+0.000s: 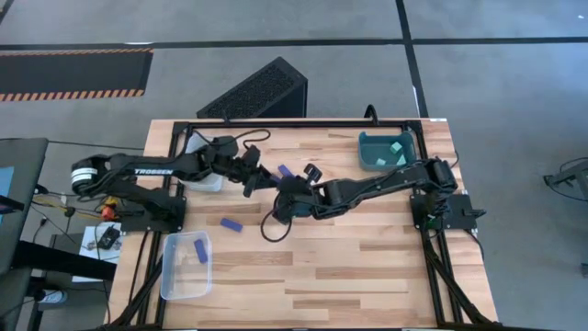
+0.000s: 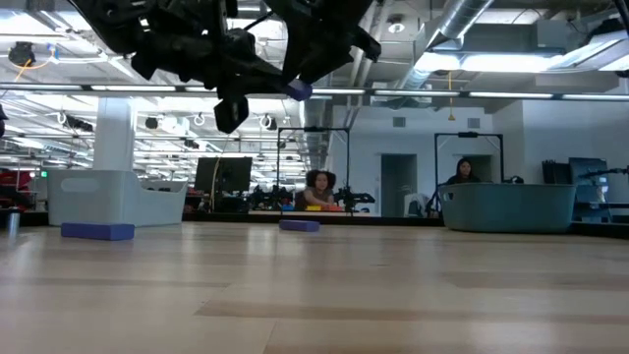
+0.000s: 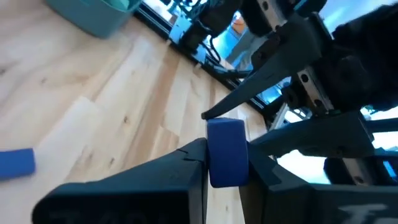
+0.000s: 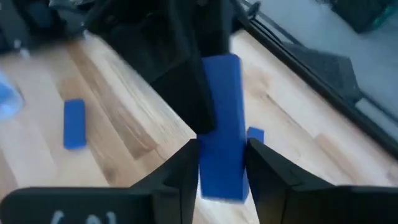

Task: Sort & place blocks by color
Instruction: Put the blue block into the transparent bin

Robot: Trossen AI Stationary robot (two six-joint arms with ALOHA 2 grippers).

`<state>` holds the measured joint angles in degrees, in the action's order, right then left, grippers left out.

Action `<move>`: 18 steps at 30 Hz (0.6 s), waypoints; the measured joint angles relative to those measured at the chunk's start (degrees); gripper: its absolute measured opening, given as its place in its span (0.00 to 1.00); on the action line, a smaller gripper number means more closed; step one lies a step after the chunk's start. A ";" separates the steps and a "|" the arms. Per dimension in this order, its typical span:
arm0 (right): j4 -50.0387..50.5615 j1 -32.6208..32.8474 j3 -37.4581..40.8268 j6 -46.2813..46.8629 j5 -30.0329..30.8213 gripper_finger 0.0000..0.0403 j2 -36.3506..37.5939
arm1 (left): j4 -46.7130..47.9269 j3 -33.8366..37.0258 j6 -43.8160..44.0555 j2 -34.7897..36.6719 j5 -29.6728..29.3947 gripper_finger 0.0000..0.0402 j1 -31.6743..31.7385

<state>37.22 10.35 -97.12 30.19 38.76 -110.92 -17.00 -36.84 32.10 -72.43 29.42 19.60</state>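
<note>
Pale wood bench [image 1: 367, 267] fills an open workshop. Mid-bench, both the left pincer [image 3: 227, 163] and right pincer [image 4: 222, 163] clamp one blue bar [image 4: 222, 155]; another blue block [image 1: 231, 223] lies nearby.

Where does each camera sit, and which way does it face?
High: above the table, facing straight down; both arms show.
Low: at tabletop height, facing level into the room; arms hang overhead.
Left wrist: on left arm, facing past left gripper.
Right wrist: likewise, past the right gripper.
Shared: both wrist views see one blue bar.

The blue bar's [image 4: 221, 127] lower end blurs short of the frame edge — the teal bin's [image 1: 372, 158] contents stay too small to tell.
</note>
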 joint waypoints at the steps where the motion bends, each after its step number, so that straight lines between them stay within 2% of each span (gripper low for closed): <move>1: 0.05 0.04 0.00 1.78 0.07 0.34 0.22 | 0.47 0.00 -0.48 0.39 -0.57 0.07 0.32; 6: 4.52 1.54 -0.03 9.23 0.83 0.43 1.65 | 5.22 0.00 -6.00 2.62 -6.97 0.07 1.19; 11: 11.96 3.82 1.45 14.17 5.09 0.49 4.26 | 9.06 0.00 -14.60 7.47 -9.80 0.07 0.65; 15: 12.34 5.21 8.23 19.44 5.76 0.50 8.44 | 12.03 -0.07 -19.44 12.26 -14.29 0.07 -0.17; 18: 5.38 6.19 16.32 22.20 5.92 0.50 12.66 | 14.40 0.04 -19.90 14.43 -17.33 0.07 -0.57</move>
<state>42.60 16.54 -80.80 52.39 44.68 -98.26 -2.61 -36.80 12.20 -58.01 12.09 19.04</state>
